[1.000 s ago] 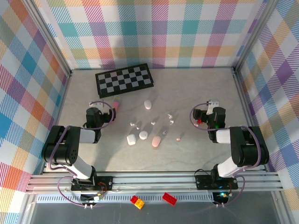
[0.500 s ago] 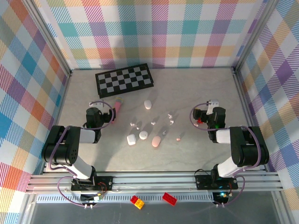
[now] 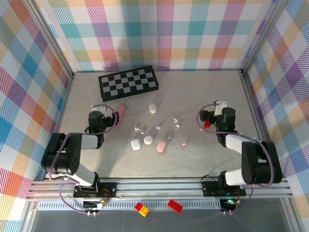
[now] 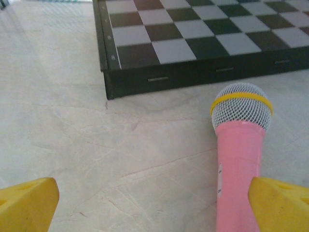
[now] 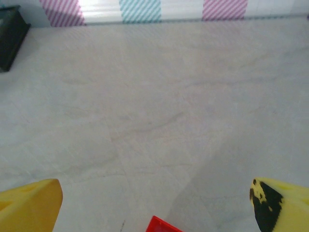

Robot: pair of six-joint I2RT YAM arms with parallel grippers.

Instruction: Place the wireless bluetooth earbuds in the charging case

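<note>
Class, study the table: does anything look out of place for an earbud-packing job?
A pink microphone lies near a chessboard at the far left, unrelated to the job; a red toy brick and a yellow-red one lie on the near rail.

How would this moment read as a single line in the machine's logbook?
left gripper: open, empty, by pink microphone | right gripper: open, empty, over table | earbuds: loose on table between arms

The pink mesh-headed plastic microphone (image 4: 239,159) ran off the left wrist view's bottom edge, a red piece (image 5: 164,225) was cropped likewise in the right wrist view, and the tiny white earbuds (image 3: 176,120) overhead were too small to resolve.
</note>
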